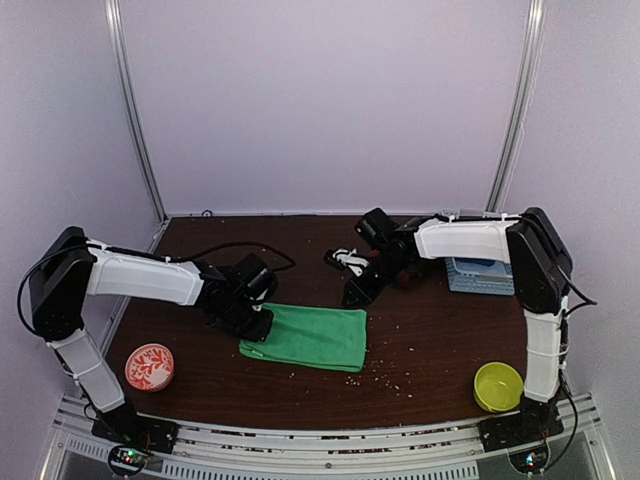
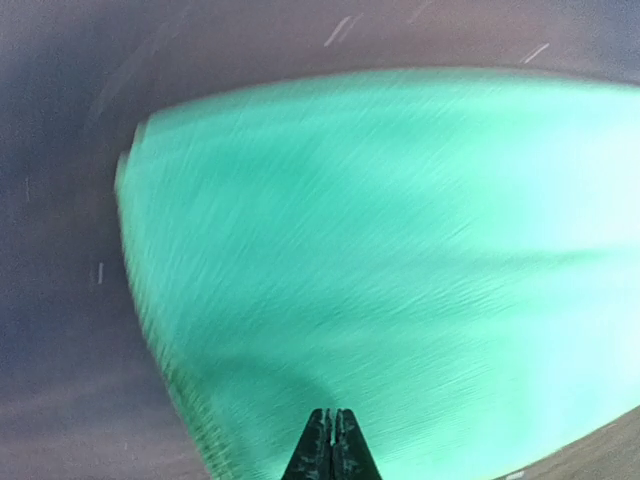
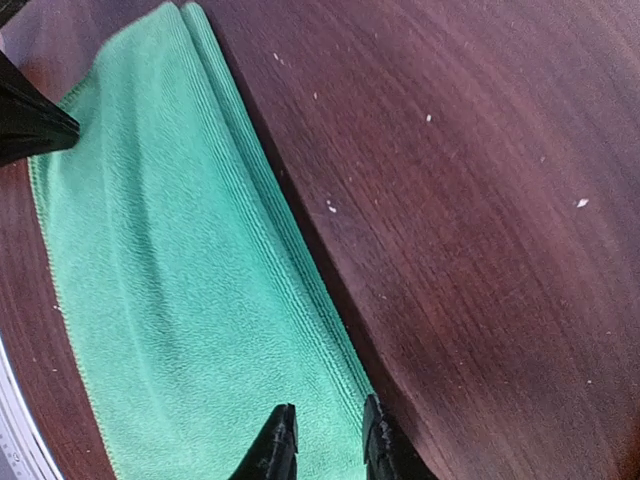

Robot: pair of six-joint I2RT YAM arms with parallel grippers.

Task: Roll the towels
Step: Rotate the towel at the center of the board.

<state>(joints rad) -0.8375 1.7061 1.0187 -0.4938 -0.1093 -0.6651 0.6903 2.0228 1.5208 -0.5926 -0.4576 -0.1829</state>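
Note:
A bright green towel point(image 1: 310, 337) lies flat and folded on the dark wood table point(image 1: 430, 340). My left gripper point(image 1: 255, 325) rests at the towel's left edge. In the left wrist view, which is motion-blurred, its gripper point(image 2: 332, 415) is shut just over the green cloth point(image 2: 380, 250), with nothing visible between the tips. My right gripper point(image 1: 360, 292) hovers at the towel's far right corner. The right wrist view has that gripper point(image 3: 325, 415) open a little above the towel's ribbed edge point(image 3: 290, 250), holding nothing. The left gripper's dark tip point(image 3: 35, 118) shows at the towel's other end.
A red patterned bowl point(image 1: 149, 366) sits front left and a yellow-green bowl point(image 1: 498, 386) front right. A blue and white object point(image 1: 478, 273) lies at the right. Crumbs point(image 1: 380, 375) dot the table.

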